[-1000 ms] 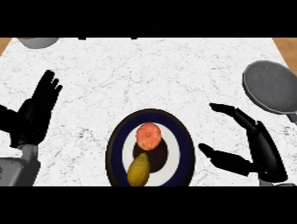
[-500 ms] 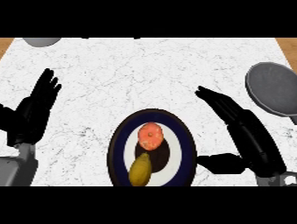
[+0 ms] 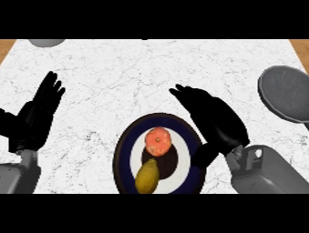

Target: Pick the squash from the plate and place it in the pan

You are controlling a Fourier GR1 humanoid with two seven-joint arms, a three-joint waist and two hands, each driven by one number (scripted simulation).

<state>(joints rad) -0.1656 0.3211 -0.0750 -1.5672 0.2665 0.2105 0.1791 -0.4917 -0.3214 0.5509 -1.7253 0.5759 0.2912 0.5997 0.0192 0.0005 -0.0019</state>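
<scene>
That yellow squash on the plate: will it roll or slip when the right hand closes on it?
The squash looks elongated and tapered, so it would likely pivot rather than roll straight. Its skin seems smooth, possibly slippery. It lies close to the orange fruit, which may get nudged.

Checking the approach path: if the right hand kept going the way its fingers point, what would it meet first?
Probably nothing: the right hand points up-left over bare counter, passing beside the plate. Its height is unclear.
</scene>
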